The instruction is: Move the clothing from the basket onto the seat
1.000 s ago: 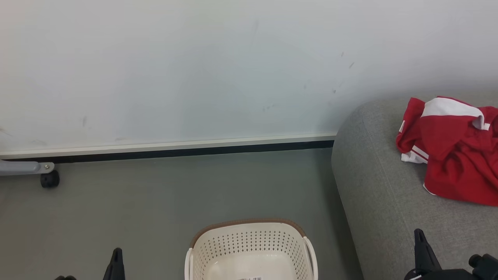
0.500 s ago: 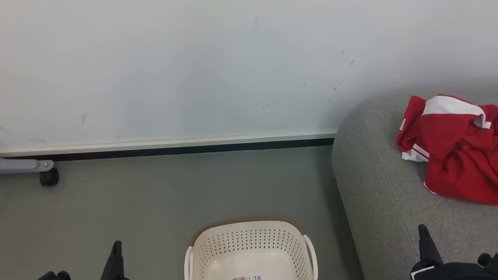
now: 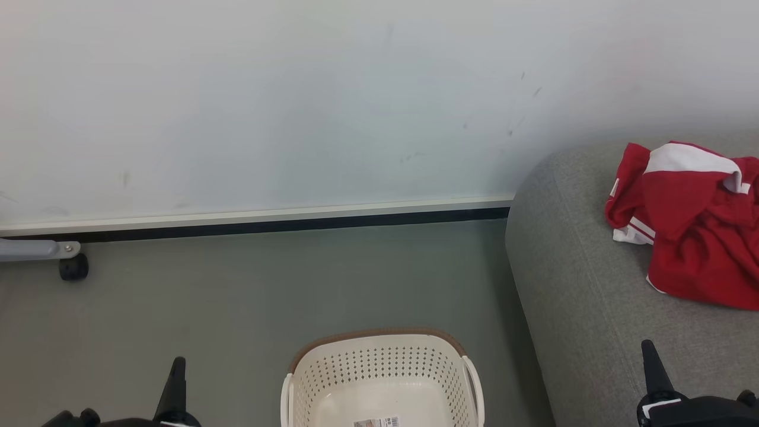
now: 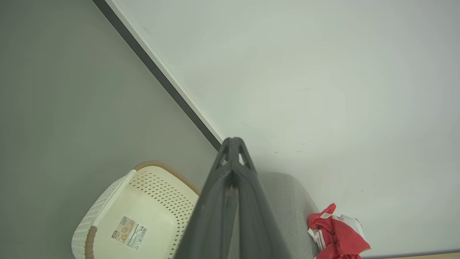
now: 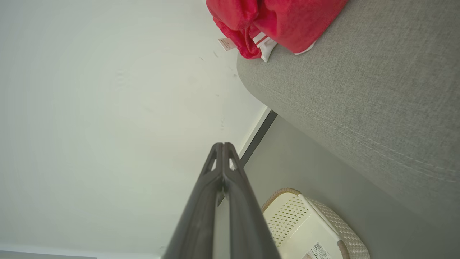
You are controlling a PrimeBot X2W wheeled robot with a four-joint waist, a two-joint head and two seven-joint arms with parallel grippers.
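Red clothing (image 3: pixel 694 231) with white stripe trim lies crumpled on the grey seat (image 3: pixel 581 296) at the right, and shows as clothing (image 4: pixel 336 233) and clothing (image 5: pixel 276 21) in the wrist views. The cream basket (image 3: pixel 382 362) stands on the floor at bottom centre; its visible inside holds just a barcode label (image 3: pixel 376 422). The basket (image 4: pixel 118 201) and basket (image 5: pixel 323 219) have nothing red in them. My left gripper (image 3: pixel 177 370) rises at the lower left, shut and holding nothing. My right gripper (image 3: pixel 651 356) rises at the lower right over the seat's front, shut and holding nothing.
A white wall with a dark baseboard (image 3: pixel 267 224) runs behind. A grey metal leg with a black caster (image 3: pixel 72 268) stands at the far left. Grey floor (image 3: pixel 237 296) lies between the wall, basket and seat.
The whole head picture has shifted slightly, so the camera moved. Both grippers sit a little higher in it. The clothing, basket and seat have not moved.
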